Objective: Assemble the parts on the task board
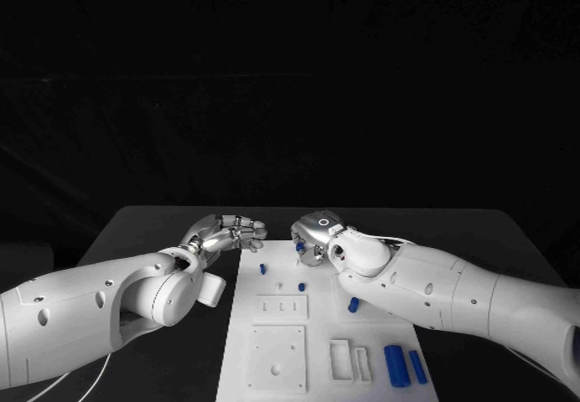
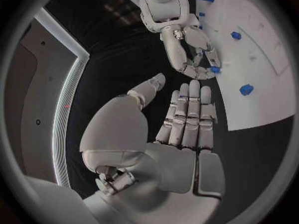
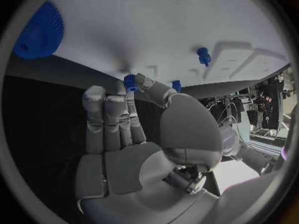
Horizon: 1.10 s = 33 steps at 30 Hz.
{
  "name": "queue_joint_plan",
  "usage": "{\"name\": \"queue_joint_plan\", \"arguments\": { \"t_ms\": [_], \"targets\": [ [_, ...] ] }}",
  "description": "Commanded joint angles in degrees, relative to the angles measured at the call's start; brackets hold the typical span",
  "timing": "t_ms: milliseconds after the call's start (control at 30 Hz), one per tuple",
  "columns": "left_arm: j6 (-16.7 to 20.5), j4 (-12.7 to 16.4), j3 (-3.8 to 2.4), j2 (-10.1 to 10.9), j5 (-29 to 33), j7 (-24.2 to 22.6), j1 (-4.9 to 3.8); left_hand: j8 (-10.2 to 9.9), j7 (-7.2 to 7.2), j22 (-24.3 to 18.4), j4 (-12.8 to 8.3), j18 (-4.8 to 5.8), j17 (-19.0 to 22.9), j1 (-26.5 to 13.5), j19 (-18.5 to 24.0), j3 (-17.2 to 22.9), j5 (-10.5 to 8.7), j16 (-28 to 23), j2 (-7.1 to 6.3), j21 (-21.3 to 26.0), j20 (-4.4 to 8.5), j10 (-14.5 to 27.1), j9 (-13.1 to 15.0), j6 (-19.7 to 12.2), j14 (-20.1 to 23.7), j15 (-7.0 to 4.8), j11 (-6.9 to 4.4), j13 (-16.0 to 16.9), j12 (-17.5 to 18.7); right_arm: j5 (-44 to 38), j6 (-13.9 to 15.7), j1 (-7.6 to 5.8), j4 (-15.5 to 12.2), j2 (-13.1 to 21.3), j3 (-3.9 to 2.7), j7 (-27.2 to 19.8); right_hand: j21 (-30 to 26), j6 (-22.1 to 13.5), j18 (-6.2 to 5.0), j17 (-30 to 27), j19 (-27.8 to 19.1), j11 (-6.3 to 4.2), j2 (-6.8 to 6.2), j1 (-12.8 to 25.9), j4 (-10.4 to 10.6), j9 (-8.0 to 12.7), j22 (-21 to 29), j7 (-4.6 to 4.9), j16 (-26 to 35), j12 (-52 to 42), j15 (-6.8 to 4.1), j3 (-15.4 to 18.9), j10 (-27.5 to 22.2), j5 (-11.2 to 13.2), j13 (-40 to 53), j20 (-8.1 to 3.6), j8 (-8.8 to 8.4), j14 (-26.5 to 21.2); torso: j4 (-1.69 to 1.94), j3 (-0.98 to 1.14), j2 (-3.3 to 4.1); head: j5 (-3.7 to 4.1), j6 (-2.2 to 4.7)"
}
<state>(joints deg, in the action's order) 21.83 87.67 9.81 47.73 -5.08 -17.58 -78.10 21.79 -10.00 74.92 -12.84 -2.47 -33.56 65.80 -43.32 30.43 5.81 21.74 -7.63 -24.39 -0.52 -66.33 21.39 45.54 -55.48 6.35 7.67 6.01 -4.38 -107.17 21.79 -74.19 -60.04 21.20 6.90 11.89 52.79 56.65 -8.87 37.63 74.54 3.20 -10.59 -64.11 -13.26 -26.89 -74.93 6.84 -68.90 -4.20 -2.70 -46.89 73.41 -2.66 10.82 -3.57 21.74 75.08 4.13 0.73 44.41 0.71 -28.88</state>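
Blue peg [image 3: 129, 81] pinched in the right hand [image 1: 317, 237] above the white task board's [image 1: 272, 368] 12 o'clock end; left hand [image 1: 227, 234] empty, fingers loosely spread.

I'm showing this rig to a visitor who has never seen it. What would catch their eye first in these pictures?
First, the two silver hands meeting at the far end of the white task board: the right hand pinches a small blue part over the board's far edge, while the left hand hovers beside the board over the black table, holding nothing. Next, the blue pieces scattered on the board, notably two long blue parts at its near right corner.
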Motion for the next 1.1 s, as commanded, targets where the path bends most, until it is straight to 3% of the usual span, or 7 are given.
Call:
{"name": "queue_joint_plan", "arguments": {
  "t_ms": [33, 333, 433, 600, 767, 900, 1100],
  "targets": [
    [0.0, 0.1, -0.06, -0.2, -0.2, -0.4, -0.15, -0.3, -0.42, 1.1, -0.4, -1.14, -0.1, -0.6, 0.3, 0.1, 0.11, -0.2, 0.11, -0.3, -0.11, -0.3, 0.1, 0.2, -0.2, 0.04, -0.09, 0.0, 0.4, 0.0, -1.6, 0.02, 0.2, -0.1, 0.09, 0.0, 0.3, -0.4, -6.13, -0.1, -0.4, 0.56, -0.79, -0.3, -0.5, 0.1, -1.0, 0.28, -0.1, 0.2, -0.03, 0.5, -0.2, -0.1, -0.1, 0.1, -0.47, -0.7, 0.02, 0.01, 0.01, -0.01, -0.02],
    [0.0, 0.1, -0.06, -0.1, -0.2, -0.4, -0.19, -0.3, -0.42, 1.1, -0.4, -1.14, -0.1, -0.6, 0.4, 0.1, 0.1, -0.2, 0.11, -0.3, -0.11, -0.3, 0.1, 0.2, -0.2, 0.04, -0.08, 0.0, 0.4, 1.4, -1.1, 0.02, 0.5, -0.2, 0.2, -0.5, 0.1, -2.4, -6.13, -0.6, -0.8, 1.47, -1.89, -0.8, -2.0, 0.6, -0.9, 1.23, -0.1, 0.6, 0.88, 2.5, -2.7, -0.1, -0.5, 0.51, -1.79, -0.7, -0.05, 0.01, 0.01, -0.11, -0.12],
    [0.0, 0.1, -0.06, -0.1, -0.2, -0.4, -0.2, -0.3, -0.42, 1.1, -0.4, -1.14, -0.1, -0.6, 0.4, 0.1, 0.1, -0.2, 0.11, -0.3, -0.11, -0.3, 0.1, 0.2, -0.2, 0.04, -0.08, 0.0, 0.4, 1.8, -0.6, 0.02, 0.6, -0.2, 0.21, -0.6, -0.3, -4.4, -6.13, -1.0, -1.2, 2.33, -2.76, -0.4, -1.9, 1.1, -0.6, 2.11, 0.2, 0.7, 1.71, 3.4, -5.6, -0.1, -1.3, 0.86, -2.89, -1.0, -0.05, -0.01, 0.0, -0.14, -0.11],
    [0.0, 0.1, -0.06, 0.0, -0.2, -0.3, -0.21, -0.3, -0.43, 1.1, -0.4, -1.14, -0.1, -0.7, 0.4, 0.2, 0.1, -0.2, 0.1, -0.3, -0.11, -0.3, 0.1, 0.2, -0.2, 0.04, -0.07, 0.0, 0.4, 2.0, 0.5, 0.01, 0.4, 0.1, 0.21, -0.5, -0.8, -5.2, -6.13, -1.3, -1.4, 2.73, -3.39, -0.4, -1.6, 1.3, -0.4, 2.51, 0.3, 0.6, 2.1, 4.2, -6.9, -0.1, -1.7, 1.13, -3.31, -1.1, -0.04, -0.01, 0.04, -0.13, -0.05],
    [0.1, 0.0, -0.06, 0.0, -0.2, -0.3, -0.21, -0.3, -0.43, 1.1, -0.4, -1.14, -0.1, -0.7, 0.4, 0.2, 0.1, -0.3, 0.1, -0.3, -0.11, -0.3, 0.1, 0.2, -0.2, 0.04, -0.07, 0.0, 0.4, 2.7, 1.7, 0.01, -0.9, 1.1, 0.21, -0.7, -1.1, -5.8, -6.13, -1.6, -1.5, 2.95, -4.22, -0.3, -1.2, 1.5, -0.2, 2.78, 0.5, 0.5, 2.31, 4.8, -7.6, -0.1, -2.0, 1.25, -3.56, -1.2, -0.05, 0.01, 0.02, -0.12, -0.01],
    [0.1, -0.1, -0.06, 0.2, -0.2, -0.4, -0.22, -0.3, -0.43, 1.1, -0.5, -1.14, -0.1, -0.7, 0.4, 0.2, 0.09, -0.3, 0.1, -0.3, -0.11, -0.3, 0.1, 0.2, -0.2, 0.05, -0.07, 0.0, 0.4, 4.5, 3.1, -0.1, -4.2, 3.7, 0.12, -1.3, -1.2, -6.0, -6.13, -1.8, -1.4, 3.04, -4.71, 0.0, -0.7, 1.5, -0.1, 2.87, 0.5, 0.4, 2.4, 5.3, -7.9, -0.1, -2.2, 1.31, -3.6, -1.2, -0.06, -0.01, 0.0, -0.05, 0.16],
    [0.5, -0.3, -0.06, 0.5, -1.9, -0.8, -0.25, -0.3, -0.43, 1.1, -0.5, -1.15, -0.2, -0.7, 0.4, 0.2, 0.1, -0.3, 0.1, -0.3, -0.11, -0.3, 0.1, 0.2, -0.2, 0.04, -0.06, 0.0, 0.4, 6.1, 2.8, -0.94, -9.6, 8.4, -1.74, -2.7, -1.3, -6.2, -6.13, -1.9, -1.2, 2.87, -4.64, 0.5, 0.3, 1.6, 0.0, 2.58, 0.4, 0.0, 2.26, 5.9, -7.1, -0.2, -2.1, 1.43, -3.67, -1.1, -0.35, 0.1, -0.05, 0.15, 0.69]
  ]
}}
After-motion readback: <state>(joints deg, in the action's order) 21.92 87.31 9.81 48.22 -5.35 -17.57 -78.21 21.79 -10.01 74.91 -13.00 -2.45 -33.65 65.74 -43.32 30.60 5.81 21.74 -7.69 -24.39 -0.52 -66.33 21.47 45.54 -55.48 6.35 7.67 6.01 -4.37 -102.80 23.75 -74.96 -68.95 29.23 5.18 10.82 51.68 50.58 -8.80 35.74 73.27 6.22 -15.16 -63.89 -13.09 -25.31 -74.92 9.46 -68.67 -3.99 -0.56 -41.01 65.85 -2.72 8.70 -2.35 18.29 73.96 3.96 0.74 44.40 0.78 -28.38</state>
